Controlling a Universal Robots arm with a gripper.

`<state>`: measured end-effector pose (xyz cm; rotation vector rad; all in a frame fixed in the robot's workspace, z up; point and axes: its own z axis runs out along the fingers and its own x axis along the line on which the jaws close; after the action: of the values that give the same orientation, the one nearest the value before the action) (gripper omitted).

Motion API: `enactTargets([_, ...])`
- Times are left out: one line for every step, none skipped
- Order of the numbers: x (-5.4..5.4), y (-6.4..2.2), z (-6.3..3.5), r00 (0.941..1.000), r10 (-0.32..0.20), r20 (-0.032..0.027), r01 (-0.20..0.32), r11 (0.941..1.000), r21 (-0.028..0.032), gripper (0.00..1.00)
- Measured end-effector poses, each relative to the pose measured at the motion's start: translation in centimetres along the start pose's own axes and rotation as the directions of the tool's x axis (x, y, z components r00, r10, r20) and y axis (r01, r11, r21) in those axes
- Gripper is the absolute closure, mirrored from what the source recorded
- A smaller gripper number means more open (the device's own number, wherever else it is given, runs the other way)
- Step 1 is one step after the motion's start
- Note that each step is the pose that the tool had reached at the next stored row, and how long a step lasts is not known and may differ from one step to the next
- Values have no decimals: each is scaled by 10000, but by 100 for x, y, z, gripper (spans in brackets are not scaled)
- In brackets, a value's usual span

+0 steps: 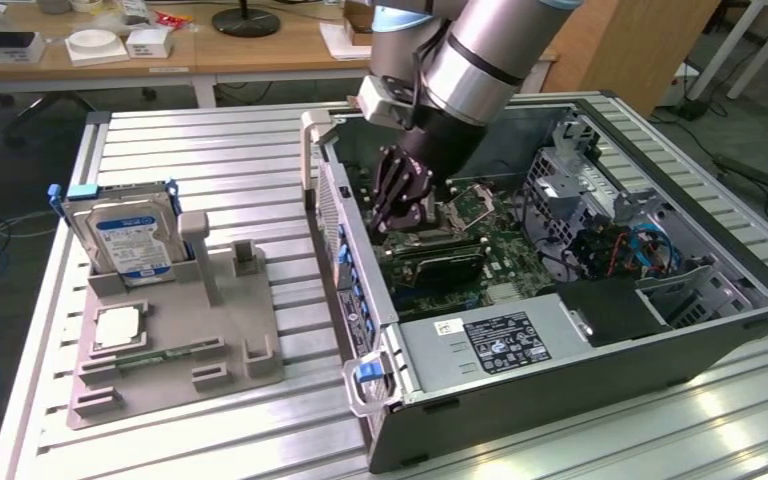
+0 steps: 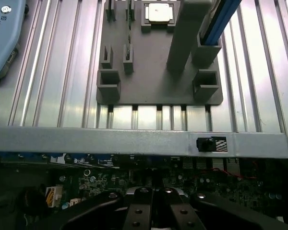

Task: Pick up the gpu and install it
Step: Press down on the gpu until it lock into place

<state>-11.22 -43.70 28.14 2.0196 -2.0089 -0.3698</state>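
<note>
The tool (image 1: 400,218) is down inside the open computer case (image 1: 704,330), low over the green board (image 1: 511,262), and its two fingers are pressed shut with no gap. The gpu (image 1: 440,262) is a flat black card that sits in the case on the green board, just under the tool, but I cannot tell if the tool touches it. Outside the case, on the silver desk (image 1: 211,150), a grey holder (image 1: 184,345) keeps a hard drive (image 1: 124,235) standing up and a small square chip (image 1: 117,327) lying flat
</note>
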Motion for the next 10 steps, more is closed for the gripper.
enactTargets([12,0,0,10000,-14,-6,14,10000,0,90])
enactTargets([21,0,1,10000,-29,-9,29,10000,1,90])
enactTargets([26,0,1,10000,-39,-13,39,10000,1,90])
enactTargets([26,0,1,10000,-40,-15,40,10000,1,90])
enactTargets([26,0,1,10000,-41,-15,41,10000,1,90])
enactTargets([26,0,1,10000,-41,-16,41,10000,1,90])
enactTargets([27,-2,-1,10000,-43,-18,43,10000,0,90])
enactTargets([27,-8,-4,10000,-45,-20,45,10000,0,90])
enactTargets([27,-19,-9,10000,-43,-21,43,10000,-1,90])
enactTargets([27,-33,-14,10000,-42,-19,42,10000,-2,90])
